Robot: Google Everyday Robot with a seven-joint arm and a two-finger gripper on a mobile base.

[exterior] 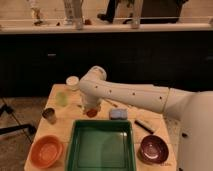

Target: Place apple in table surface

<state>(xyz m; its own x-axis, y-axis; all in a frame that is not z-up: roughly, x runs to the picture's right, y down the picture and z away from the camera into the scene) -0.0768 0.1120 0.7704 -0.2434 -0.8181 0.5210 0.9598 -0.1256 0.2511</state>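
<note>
The apple (91, 114) is sitting at the very tip of the gripper (91, 109), just beyond the far rim of the green tray (75, 145), toward that rim's left end. Only its lower orange-red part is showing below the fingers. The fingers are pressing closed on it from both sides, holding it. It is hanging low over the table surface (59, 129); whether it is touching the wood cannot be told.

The gripper is pointing straight down behind the tray's far edge. The white arm (135, 95) is reaching in from the right of the tray, crossing above its far right corner and bending down at a rounded joint.

A small blue-grey block (118, 114) is lying just past the tray's far rim, right of the apple and apart from it. A dark slim object (145, 125) is lying off the tray's far right corner. A maroon bowl (153, 149) is standing right of the tray and an orange bowl (46, 151) left of it. A metal cup (49, 115) is standing off the tray's far left corner, with a pale green cup (62, 98) and a white container (73, 82) farther back.
</note>
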